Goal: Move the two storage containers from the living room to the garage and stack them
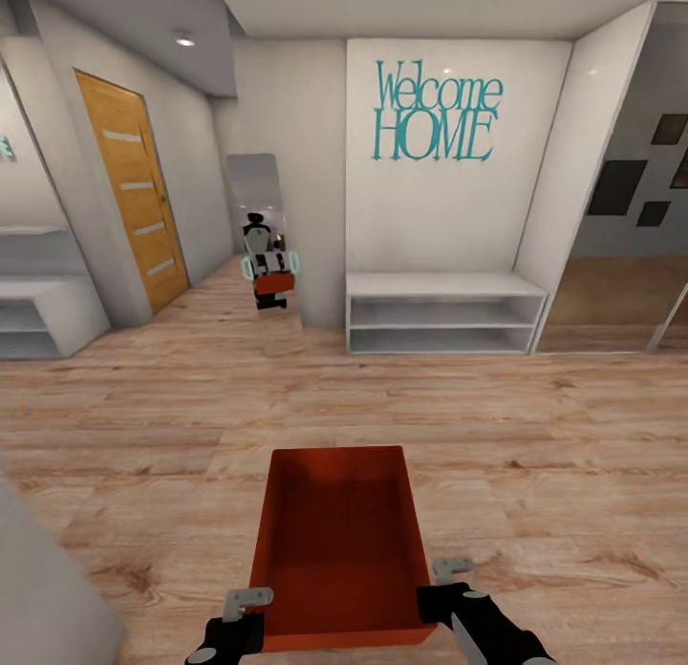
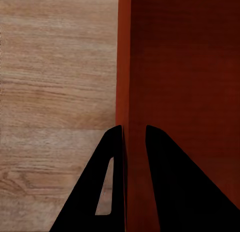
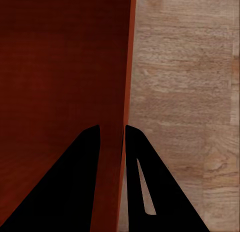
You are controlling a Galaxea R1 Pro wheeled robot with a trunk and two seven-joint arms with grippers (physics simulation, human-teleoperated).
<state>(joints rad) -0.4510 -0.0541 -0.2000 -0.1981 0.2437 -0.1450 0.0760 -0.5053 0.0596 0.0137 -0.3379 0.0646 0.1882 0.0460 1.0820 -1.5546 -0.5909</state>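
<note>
One orange-red storage container (image 1: 339,541), open-topped, hangs low in front of me over the light wood-plank floor (image 1: 535,436). My left gripper (image 1: 250,612) is shut on its left wall near the close corner, and my right gripper (image 1: 449,574) is shut on its right wall. In the left wrist view the black fingers (image 2: 112,157) of the gripper (image 2: 134,129) pinch the thin wall of the container (image 2: 185,67). The right wrist view shows the same grip, with the gripper (image 3: 112,128) on the container (image 3: 60,67). The garage is out of view.
A hallway lies ahead. A wooden door (image 1: 134,197) with pale strips stands at the far left, beside a wall mirror (image 1: 263,235) reflecting me. A white shelf bench (image 1: 444,311) sits under the "Welcome HOME" wall. White shelves (image 1: 38,311) are at left, an opening (image 1: 621,264) at right.
</note>
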